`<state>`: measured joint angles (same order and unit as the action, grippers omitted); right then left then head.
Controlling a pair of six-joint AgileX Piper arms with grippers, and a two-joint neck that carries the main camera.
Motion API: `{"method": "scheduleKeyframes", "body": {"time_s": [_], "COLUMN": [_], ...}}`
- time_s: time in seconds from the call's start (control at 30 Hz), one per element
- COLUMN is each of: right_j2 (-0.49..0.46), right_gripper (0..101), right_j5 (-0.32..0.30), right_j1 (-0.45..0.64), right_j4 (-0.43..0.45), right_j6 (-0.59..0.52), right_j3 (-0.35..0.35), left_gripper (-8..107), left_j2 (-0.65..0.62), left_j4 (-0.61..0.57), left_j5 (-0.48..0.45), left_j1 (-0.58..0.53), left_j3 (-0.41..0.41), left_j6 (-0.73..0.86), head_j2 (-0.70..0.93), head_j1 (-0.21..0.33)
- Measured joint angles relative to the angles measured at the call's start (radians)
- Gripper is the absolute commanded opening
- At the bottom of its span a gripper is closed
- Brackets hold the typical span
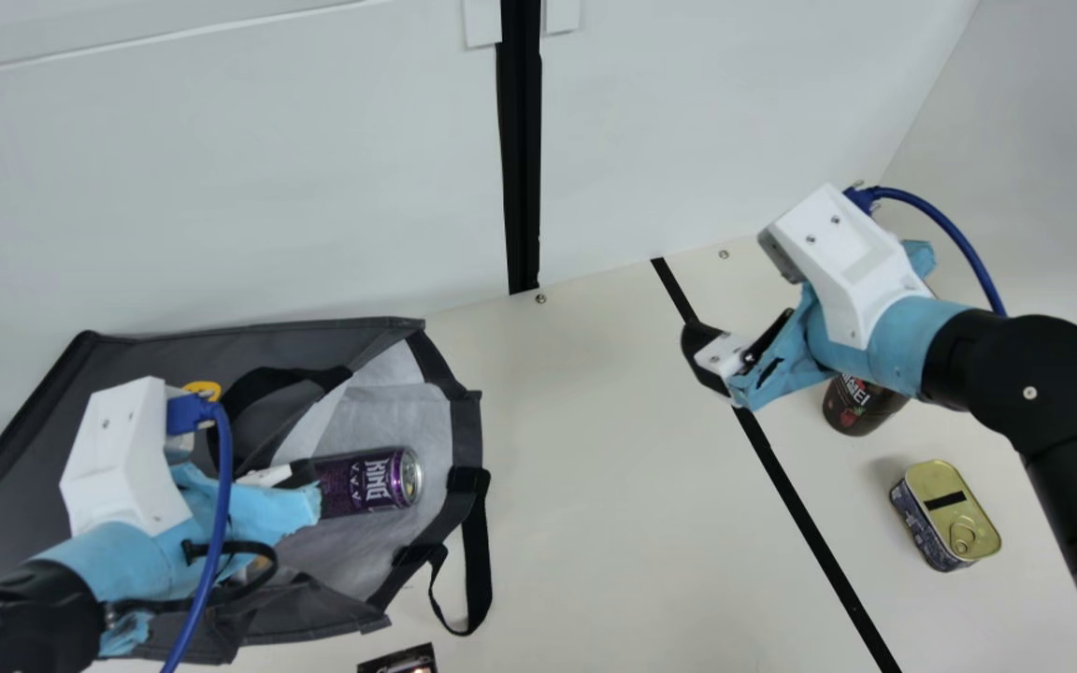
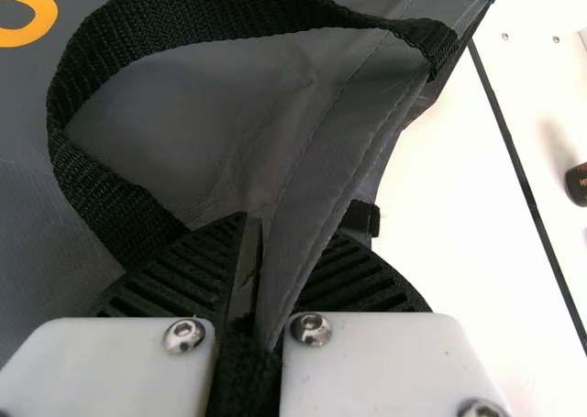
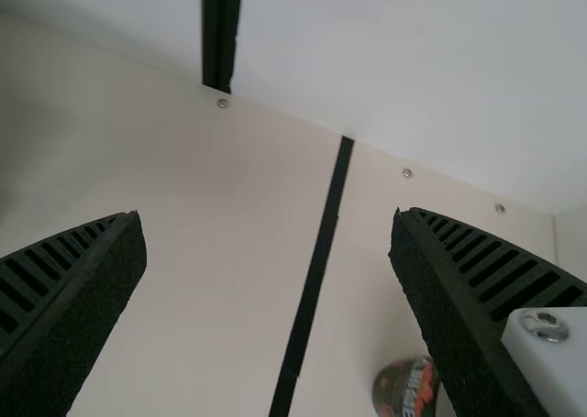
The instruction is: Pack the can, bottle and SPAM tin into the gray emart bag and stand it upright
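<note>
In the main view my left gripper [image 1: 300, 475] is at the mouth of the gray bag [image 1: 328, 332], which lies on its side, opening rightward. The left wrist view has my left gripper [image 2: 261, 279] shut on the bag's gray rim [image 2: 344, 147]. A purple can [image 1: 366, 481] lies inside the bag, partly behind that gripper. My right gripper [image 1: 711, 360] hangs over the table in the main view; the right wrist view shows my right gripper [image 3: 268, 252] open, nothing between its fingers. The dark bottle [image 1: 861, 404] is partly hidden under the right arm. Nearer the front lies the SPAM tin [image 1: 954, 514].
A black strap loop [image 1: 478, 561] of the bag trails on the table [image 1: 595, 486]. A small dark item [image 1: 400, 660] shows at the front edge. Black tape [image 1: 800, 505] crosses between bag and tin, and a white wall [image 1: 221, 187] stands behind.
</note>
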<state>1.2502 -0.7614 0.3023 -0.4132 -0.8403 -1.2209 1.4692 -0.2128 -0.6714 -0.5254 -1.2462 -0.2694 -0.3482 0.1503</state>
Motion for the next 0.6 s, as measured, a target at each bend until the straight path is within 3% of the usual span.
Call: {"method": "scheduleKeyframes", "body": {"time_s": [0.27, 0.6], "right_j2": [-0.045, -0.108], "right_gripper": [95, 95], "right_j5": [-0.016, -0.094], "right_j1": [0.007, 0.002], "right_j4": [0.177, 0.372], "right_j6": [0.194, 0.411], "right_j3": [-0.009, -0.035], "left_gripper": [-8, -8], "left_j2": [0.000, 0.000], "left_j4": [0.000, 0.000], "left_j5": [0.000, 0.000], "left_j1": [0.000, 0.000], "left_j3": [0.000, 0.000], "left_j6": [0.000, 0.000], "head_j2": [0.002, 0.002], "head_j1": [0.002, 0.002]}}
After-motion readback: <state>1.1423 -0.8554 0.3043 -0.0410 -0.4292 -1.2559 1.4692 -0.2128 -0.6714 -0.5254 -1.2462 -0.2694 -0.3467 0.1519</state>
